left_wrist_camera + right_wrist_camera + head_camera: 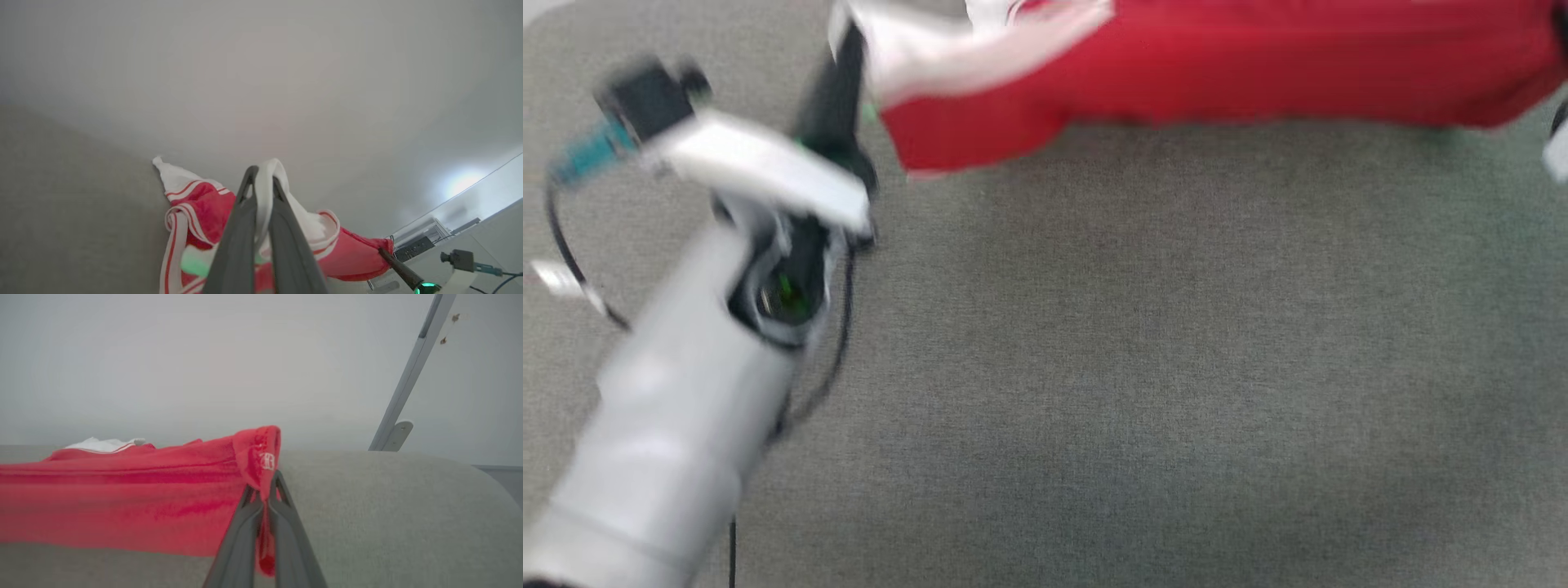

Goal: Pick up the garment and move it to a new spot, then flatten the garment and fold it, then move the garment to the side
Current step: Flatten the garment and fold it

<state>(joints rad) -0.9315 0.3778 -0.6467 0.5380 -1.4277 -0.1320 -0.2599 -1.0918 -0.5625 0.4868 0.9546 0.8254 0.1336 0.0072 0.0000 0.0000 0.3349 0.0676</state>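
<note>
Grey woven fabric surface (1135, 367) takes most of the head view, which is blurred, and one red garment (1258, 65) is spread along its far part. The long axis of the garment goes from left to right, between two grippers. Its left end, with white fabric and red-and-white striped bands, is at the left gripper (263, 175), whose two dark fingers are pressed together on a white fold. Its right end is a plain red corner with a small white mark, pinched between the two closed fingers of the right gripper (265, 482), and a short red piece hangs down between them. If the lower edge touches the surface I cannot tell. All the near side of the surface is bare. Behind the garment the surface meets a pale wall (204, 355). At the right, one grey bar (408, 371) leans on this wall
</note>
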